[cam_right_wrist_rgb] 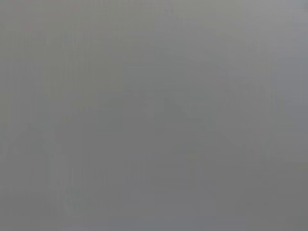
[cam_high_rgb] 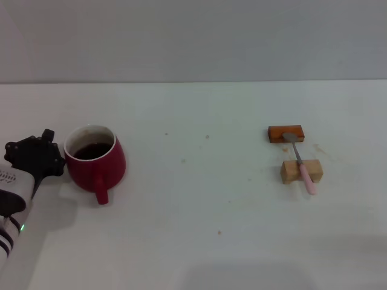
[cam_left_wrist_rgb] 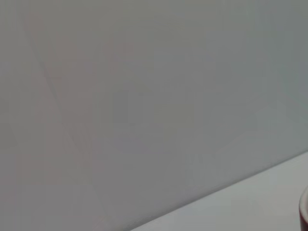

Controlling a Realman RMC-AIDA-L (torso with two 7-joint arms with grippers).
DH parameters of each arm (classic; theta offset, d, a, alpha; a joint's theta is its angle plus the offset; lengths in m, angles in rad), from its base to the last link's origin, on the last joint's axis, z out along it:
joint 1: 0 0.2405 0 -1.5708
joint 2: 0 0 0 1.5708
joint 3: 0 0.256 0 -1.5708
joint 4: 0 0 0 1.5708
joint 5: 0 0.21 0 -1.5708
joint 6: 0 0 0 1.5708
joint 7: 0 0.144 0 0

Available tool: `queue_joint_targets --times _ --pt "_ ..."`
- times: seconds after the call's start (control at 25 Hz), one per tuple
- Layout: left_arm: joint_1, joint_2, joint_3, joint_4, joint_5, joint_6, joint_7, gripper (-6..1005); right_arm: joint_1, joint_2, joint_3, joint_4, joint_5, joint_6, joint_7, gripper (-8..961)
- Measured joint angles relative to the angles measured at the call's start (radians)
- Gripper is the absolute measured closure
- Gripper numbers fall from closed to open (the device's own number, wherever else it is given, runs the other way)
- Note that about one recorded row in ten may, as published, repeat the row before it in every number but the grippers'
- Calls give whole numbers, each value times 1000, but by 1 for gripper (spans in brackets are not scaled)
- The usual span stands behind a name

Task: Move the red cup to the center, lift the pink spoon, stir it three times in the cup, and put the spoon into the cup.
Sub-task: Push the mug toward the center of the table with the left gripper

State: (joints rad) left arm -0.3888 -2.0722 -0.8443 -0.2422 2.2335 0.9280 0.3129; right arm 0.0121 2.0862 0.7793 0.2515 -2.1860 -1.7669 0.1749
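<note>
White tabletop (cam_high_rgb: 199, 229) carries one red cup (cam_high_rgb: 97, 160) at its left side, rounded, white inside, holding dark liquid, handle toward the robot. Just beside it sits the left pincer (cam_high_rgb: 51, 151); whether it is open or closed I cannot tell. Well apart, one pink spoon (cam_high_rgb: 301, 162) bridges two wooden blocks (cam_high_rgb: 285, 133).

Left hand (cam_high_rgb: 35, 156) black; arm white w/ black bands, green LED.
</note>
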Motion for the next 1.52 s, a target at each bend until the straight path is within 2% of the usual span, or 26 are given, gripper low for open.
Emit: queue_joint_targets --times 0.16,0.32,0.68,0.76,0.92,1.52 --pt "-20 1 15 11 0 -22 0 1001 -2 0 0 0 0 -7 0 192" --pt "-41 3 80 21 0 -31 1 1001 -4 0 0 0 0 -9 0 192" --pt "-58 3 127 21 1 -32 1 1002 1 -1 2 0 0 -10 0 192" --pt "-73 2 175 13 2 -29 1 1002 2 -1 3 0 0 -10 0 192" --pt "-89 0 206 11 2 -33 2 1002 1 -1 5 0 0 -10 0 192" --pt "-103 -2 289 -24 1 -34 -8 998 -1 -2 6 0 0 -10 0 192"
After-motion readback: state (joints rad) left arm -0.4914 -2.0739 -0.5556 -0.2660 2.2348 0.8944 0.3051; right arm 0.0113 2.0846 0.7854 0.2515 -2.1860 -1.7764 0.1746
